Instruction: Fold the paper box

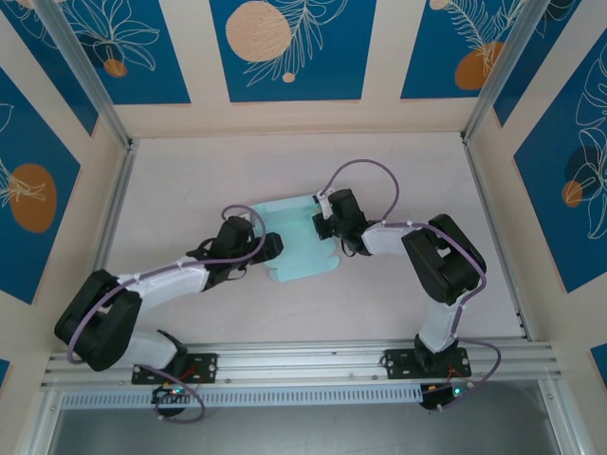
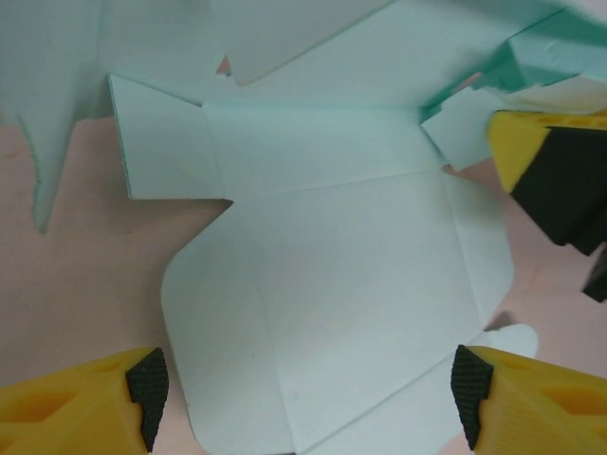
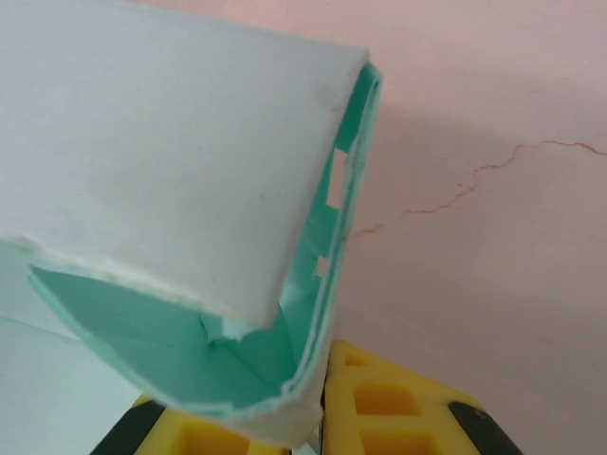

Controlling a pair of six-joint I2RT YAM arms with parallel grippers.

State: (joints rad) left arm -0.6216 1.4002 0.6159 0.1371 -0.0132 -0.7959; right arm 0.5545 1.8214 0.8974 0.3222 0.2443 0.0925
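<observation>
Paper box (image 1: 302,242), pale mint die-cut thin card, sits between my grippers. Right gripper (image 3: 313,431) clamped on box's raised folded edge; left gripper (image 2: 308,387) wide, straddling box's rounded flap (image 2: 332,313), nearer it.

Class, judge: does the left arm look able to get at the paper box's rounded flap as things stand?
Probably yes. The left tool stands open astride the rounded flap of the paper box, which lies flat and uncovered. The right tool pinches a folded edge, out of the way.
</observation>
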